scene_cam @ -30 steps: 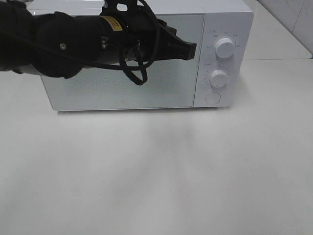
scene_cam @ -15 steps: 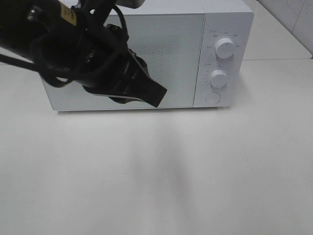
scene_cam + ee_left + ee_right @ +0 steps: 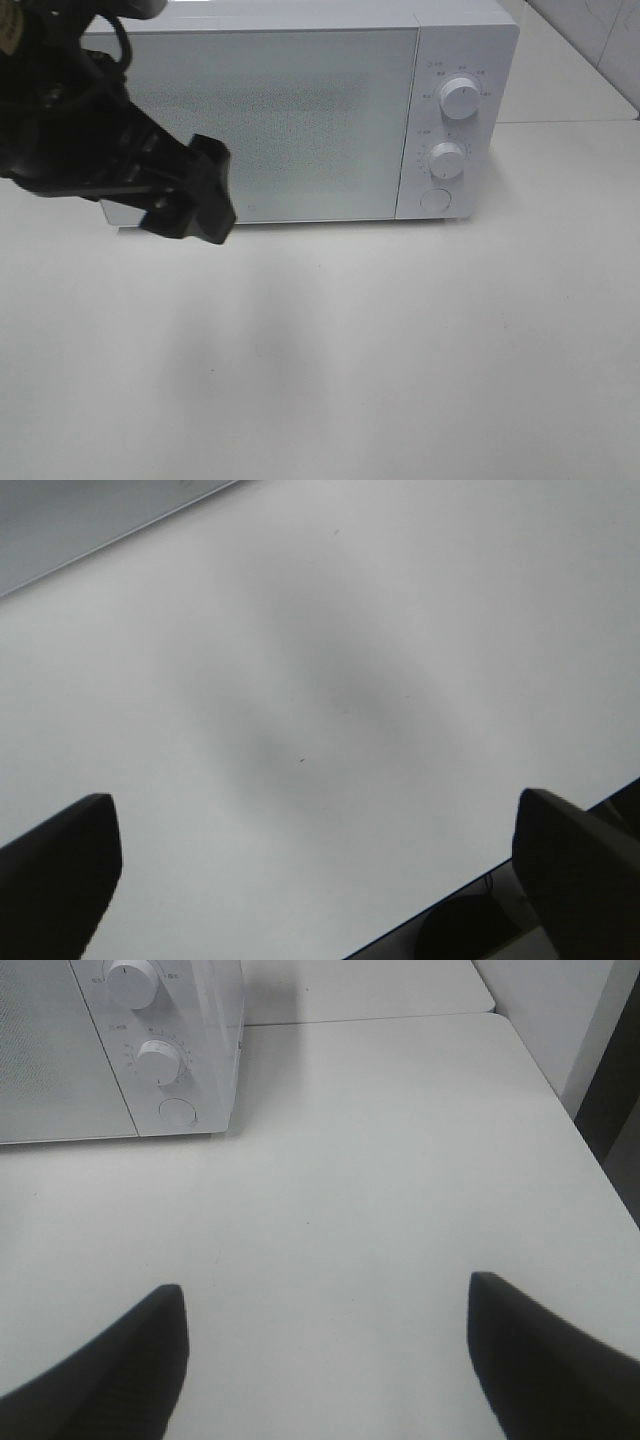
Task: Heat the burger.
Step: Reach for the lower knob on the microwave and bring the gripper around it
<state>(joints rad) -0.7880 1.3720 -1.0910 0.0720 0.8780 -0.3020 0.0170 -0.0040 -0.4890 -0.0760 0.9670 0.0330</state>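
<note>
- Your right gripper (image 3: pixel 325 1295) hangs over the bare white table (image 3: pixel 400 350), jaws spread wide with nothing between them.
- Your left gripper (image 3: pixel 315 810) hovers above the table just in front of the microwave's left end. Its jaws are wide apart too and hold nothing, and its shadow lies on the tabletop beneath.
- The white microwave (image 3: pixel 340 110) stands at the back of the table with its door (image 3: pixel 290 130) shut. On its right panel sit an upper knob (image 3: pixel 459 97), a lower knob (image 3: pixel 447 159) and 1 round button (image 3: pixel 435 200).
- You cannot tell where the burger is: no view shows it, and the frosted door hides the inside.
</note>
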